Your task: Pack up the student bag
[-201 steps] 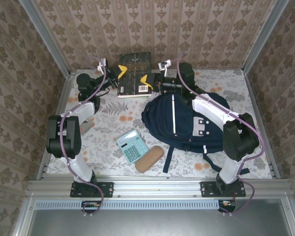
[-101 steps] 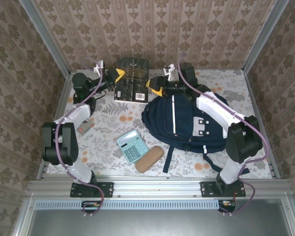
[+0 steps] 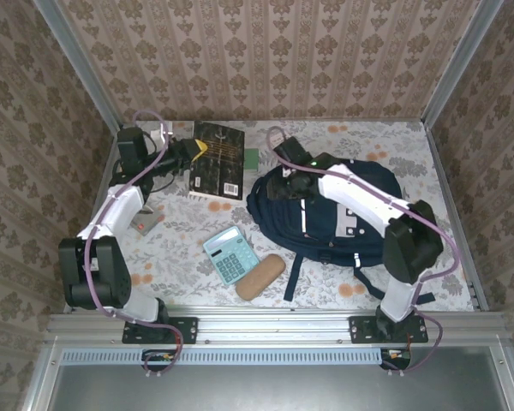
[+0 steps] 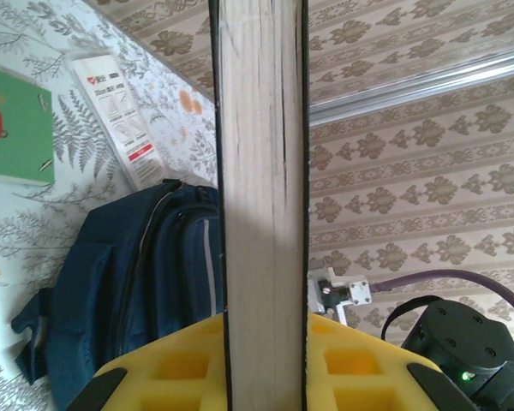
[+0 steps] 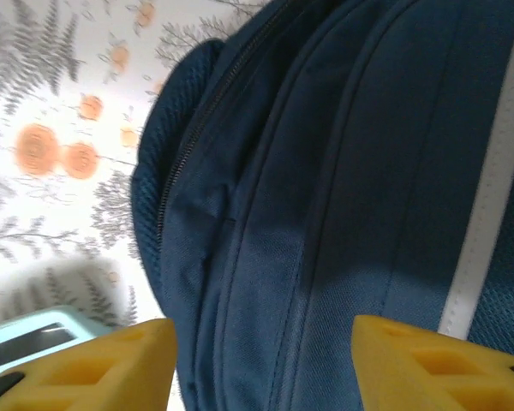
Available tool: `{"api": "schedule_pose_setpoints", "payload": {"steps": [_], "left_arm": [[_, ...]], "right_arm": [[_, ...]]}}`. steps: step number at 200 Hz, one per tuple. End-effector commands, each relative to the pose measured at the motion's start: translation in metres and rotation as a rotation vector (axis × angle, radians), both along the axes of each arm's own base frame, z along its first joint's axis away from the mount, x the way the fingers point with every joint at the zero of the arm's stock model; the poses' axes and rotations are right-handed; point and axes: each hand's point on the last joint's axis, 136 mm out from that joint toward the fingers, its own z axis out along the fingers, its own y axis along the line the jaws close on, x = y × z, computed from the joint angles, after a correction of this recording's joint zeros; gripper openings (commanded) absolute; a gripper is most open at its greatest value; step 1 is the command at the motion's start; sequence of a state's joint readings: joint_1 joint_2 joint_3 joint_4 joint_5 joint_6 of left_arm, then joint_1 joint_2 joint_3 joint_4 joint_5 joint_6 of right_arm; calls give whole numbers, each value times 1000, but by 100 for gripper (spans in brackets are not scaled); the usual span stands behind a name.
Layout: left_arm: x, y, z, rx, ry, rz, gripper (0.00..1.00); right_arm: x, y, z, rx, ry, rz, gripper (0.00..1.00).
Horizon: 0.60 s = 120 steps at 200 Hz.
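Note:
The student bag is a navy backpack with white stripes, lying flat on the right half of the table. My right gripper hovers open over its upper left part. In the right wrist view its yellow fingers straddle bag fabric near the zipper, gripping nothing. At the back left, my left gripper is shut on the left edge of a dark-covered book. The book's pale page edge stands between the yellow jaws of the left gripper, with the bag behind it.
A green notebook lies between book and bag, and a white leaflet lies beside it. A teal calculator and a tan case sit near the front middle. A small red-and-white item lies at the left.
My right gripper let go of the book, opened and swung down over the bag. My left gripper drew the book leftward and nearer, uncovering the green notebook.

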State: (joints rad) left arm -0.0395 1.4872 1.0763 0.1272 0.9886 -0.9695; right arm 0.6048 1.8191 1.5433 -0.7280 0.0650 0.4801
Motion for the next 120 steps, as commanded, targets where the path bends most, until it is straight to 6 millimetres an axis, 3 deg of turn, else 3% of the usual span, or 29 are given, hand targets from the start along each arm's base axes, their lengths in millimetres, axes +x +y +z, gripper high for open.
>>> {"api": "schedule_pose_setpoints", "payload": {"steps": [1,31,77,100,120], "left_arm": [[-8,0,13,35,-73,-18,0],[-13,1,10,39,-65,-19,0],[-16,2,6,47,-53,-17,0],[-15,2,5,46,-50,-16,0],[-15,2,4,46,-46,-14,0]], "right_arm": [[7,-23,-12,-237,-10,-21,58],[11,-28,-20,-348,-15,-36,58],[5,-31,-40,-384,15,-36,56],[1,-33,-50,-388,38,-35,36],[0,-33,-43,-363,10,-44,15]]}}
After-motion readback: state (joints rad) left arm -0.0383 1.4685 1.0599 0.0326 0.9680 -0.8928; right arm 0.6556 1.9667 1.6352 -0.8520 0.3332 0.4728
